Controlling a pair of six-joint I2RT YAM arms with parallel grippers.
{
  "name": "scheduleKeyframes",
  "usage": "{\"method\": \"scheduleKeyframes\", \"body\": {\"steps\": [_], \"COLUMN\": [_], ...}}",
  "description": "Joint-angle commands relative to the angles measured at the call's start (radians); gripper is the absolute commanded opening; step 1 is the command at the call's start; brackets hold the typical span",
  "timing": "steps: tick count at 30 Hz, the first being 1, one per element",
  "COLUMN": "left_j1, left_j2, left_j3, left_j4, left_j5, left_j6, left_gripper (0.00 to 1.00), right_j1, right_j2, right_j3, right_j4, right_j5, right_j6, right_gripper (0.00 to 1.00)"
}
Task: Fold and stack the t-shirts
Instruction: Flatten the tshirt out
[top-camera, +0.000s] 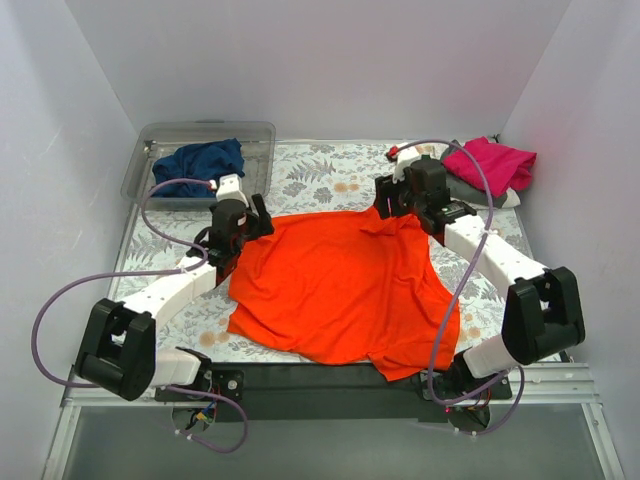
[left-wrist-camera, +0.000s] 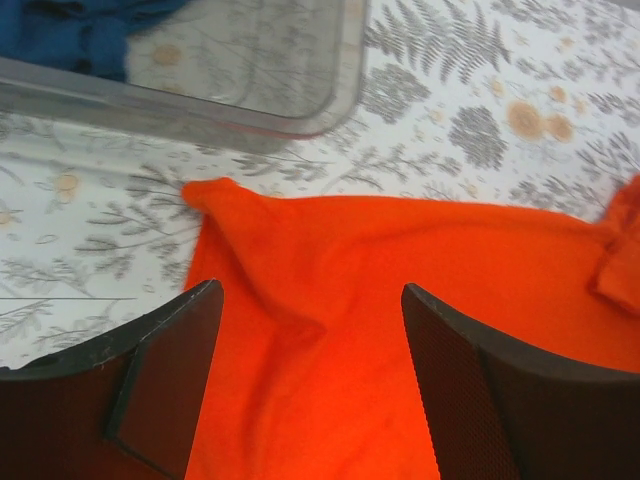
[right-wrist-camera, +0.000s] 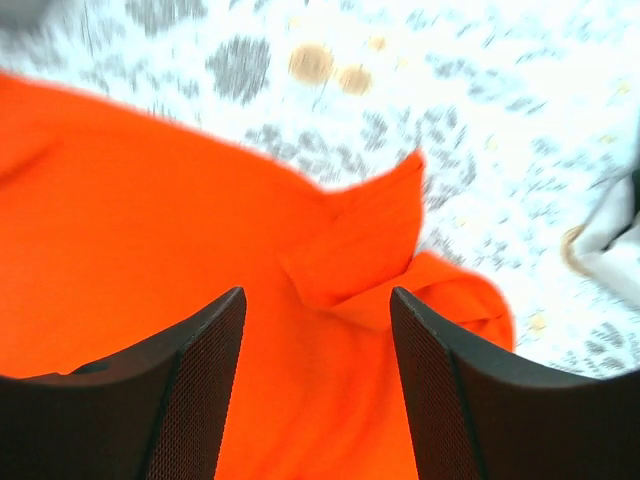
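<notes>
- Orange shirt (top-camera: 345, 290): lies spread, with wrinkles, over the middle of the table (top-camera: 330, 175); its 6 o'clock hem reaches the near edge.
- Left end effector (left-wrist-camera: 310, 300): above the shirt's 10 o'clock corner. Jaws stand wide apart, with cloth visible under the gap and nothing gripped.
- Right end effector (right-wrist-camera: 318, 300): above the shirt's 1 o'clock corner, where a small flap of cloth is folded up. Jaws parted and empty.
- Navy shirt (top-camera: 198, 160): bunched inside the clear tub (top-camera: 255, 135), at 10 o'clock from the orange shirt.
- Pink shirt (top-camera: 490, 165): crumpled at the table's 2 o'clock corner, resting on pale grey cloth (top-camera: 505, 197) whose form cannot be made out.
</notes>
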Motion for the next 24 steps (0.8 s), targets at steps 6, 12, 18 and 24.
{"method": "scheduleKeyframes", "body": {"steps": [6,12,18,24], "left_j1": [-0.153,-0.167,-0.167,-0.167], "left_j2": [0.165,0.299,0.346,0.369], "left_j3": [0.038,0.054,0.051,0.057], "left_j4": [0.107,0.17,0.161,0.154], "left_j5": [0.133,0.197,0.154,0.144], "left_j6": [-0.048,-0.073,-0.062,-0.059], "left_gripper": [0.68,0.69,0.71,0.72], "right_j1": [-0.134,-0.166,-0.199,-0.212], "right_j2": [0.097,0.233,0.31,0.318], "right_j3": [0.119,0.182,0.193,0.161], "right_j4": [0.031,0.033,0.033,0.033], "right_j5": [-0.013,-0.007,-0.036,-0.084], "right_j6": [0.064,0.055,0.062,0.076], "right_gripper": [0.54,0.52,0.51,0.5]}}
